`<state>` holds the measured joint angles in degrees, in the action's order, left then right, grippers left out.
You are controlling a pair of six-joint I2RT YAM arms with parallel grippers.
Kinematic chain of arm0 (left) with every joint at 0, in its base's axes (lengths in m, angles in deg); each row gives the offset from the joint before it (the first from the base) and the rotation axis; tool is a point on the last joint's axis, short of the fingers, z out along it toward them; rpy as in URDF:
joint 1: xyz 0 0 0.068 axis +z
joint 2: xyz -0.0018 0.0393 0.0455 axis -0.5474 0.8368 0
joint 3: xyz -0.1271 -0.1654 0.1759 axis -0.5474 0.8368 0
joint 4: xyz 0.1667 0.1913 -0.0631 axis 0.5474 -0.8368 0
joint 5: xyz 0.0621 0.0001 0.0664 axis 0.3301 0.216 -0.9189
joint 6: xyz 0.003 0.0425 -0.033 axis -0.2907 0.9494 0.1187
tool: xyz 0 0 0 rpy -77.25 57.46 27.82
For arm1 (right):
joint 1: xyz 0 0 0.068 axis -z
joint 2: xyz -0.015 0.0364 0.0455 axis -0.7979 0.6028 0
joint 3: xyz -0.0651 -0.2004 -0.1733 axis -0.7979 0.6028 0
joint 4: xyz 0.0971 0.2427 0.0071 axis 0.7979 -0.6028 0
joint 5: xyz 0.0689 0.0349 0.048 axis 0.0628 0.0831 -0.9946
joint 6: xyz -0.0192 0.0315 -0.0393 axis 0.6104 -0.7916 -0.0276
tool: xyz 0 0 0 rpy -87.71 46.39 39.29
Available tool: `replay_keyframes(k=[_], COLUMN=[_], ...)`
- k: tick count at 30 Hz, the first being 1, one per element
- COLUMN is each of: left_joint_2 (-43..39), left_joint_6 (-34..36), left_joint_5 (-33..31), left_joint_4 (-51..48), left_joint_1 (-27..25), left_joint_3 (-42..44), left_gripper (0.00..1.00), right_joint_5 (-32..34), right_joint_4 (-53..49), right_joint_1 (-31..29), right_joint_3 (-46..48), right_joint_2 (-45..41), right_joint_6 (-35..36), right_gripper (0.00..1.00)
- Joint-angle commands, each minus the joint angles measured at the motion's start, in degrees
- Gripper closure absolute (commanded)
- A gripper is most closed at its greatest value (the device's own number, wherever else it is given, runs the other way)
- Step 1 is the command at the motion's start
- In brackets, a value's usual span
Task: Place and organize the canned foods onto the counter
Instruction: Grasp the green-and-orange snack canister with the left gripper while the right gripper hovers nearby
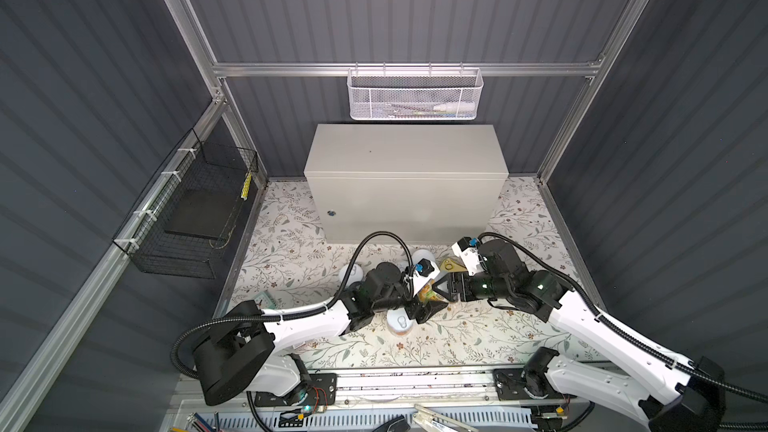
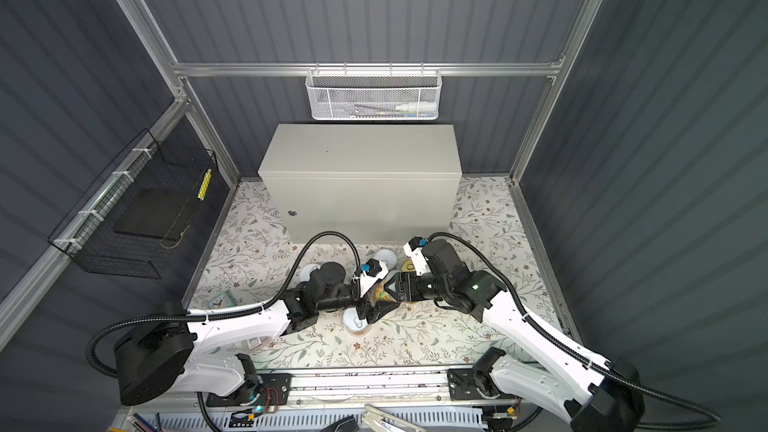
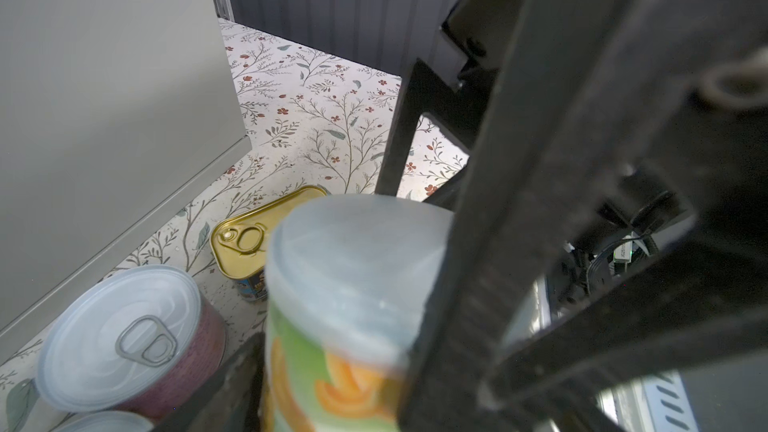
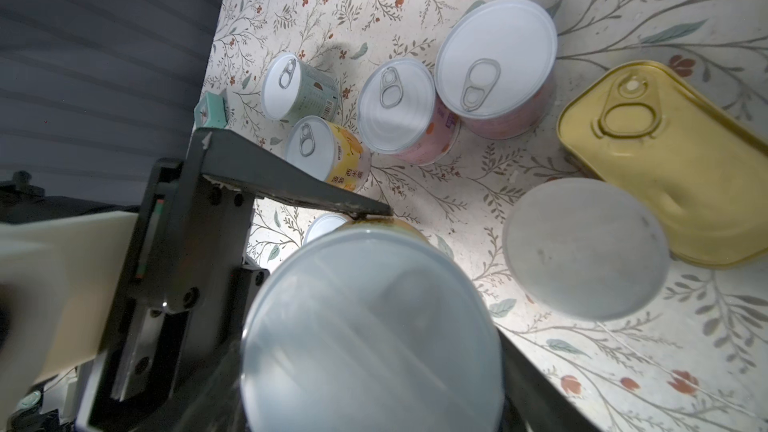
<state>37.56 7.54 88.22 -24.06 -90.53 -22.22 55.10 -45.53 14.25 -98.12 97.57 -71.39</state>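
The right gripper (image 4: 374,338) is closed on the green-and-orange can (image 3: 357,251) and holds it above the table. In the right wrist view the clear plastic lid of the can fills the space between its jaws.

The left gripper (image 3: 340,326) comes from the opposite side to the same can. One of its fingers (image 3: 457,284) lies along the side of the can and the other is near the opposite side. I cannot tell if they already press on it.

The can is tilted: its long axis is well off vertical and the lid points toward the right gripper, unlike the cans that stand under it.

Under the held can, one more lid (image 4: 328,226) is partly visible. Near it on the floral table cover (image 1: 291,251) stand the yellow can (image 4: 328,151), the pale green can (image 4: 299,85), the small pink can (image 4: 399,105), the large pink can (image 4: 494,68) and a can with a plain lid (image 4: 586,247), all with the top up. The gold tin (image 4: 665,151) lies flat with its ring side up, just beside the plain-lid can.

All these are in front of the counter (image 1: 405,151), which stands against the back wall.
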Motion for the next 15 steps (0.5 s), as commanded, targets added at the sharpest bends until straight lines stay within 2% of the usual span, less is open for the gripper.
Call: replay_keyframes(k=[1, 7, 15], left_joint_2=[0.91, 2.16, 2.26], left_joint_6=[-1.60, -2.32, -3.55], left_joint_5=[-0.75, -2.46, -7.14], left_joint_4=[2.40, 2.69, 3.03], left_joint_1=[-0.40, -0.40, -0.40], left_joint_3=[-1.61, -1.75, -1.88], left_gripper=[0.12, 0.11, 0.37], right_joint_5=[-4.22, -3.90, -4.74], right_joint_4=[7.53, 7.01, 8.41], right_joint_1=[0.52, 0.61, 0.71], right_joint_3=[-0.25, -0.34, 0.80], right_joint_2=[-1.47, -2.61, -2.36], right_joint_6=[-1.55, -1.87, -2.91], right_gripper=[0.43, 0.44, 0.44])
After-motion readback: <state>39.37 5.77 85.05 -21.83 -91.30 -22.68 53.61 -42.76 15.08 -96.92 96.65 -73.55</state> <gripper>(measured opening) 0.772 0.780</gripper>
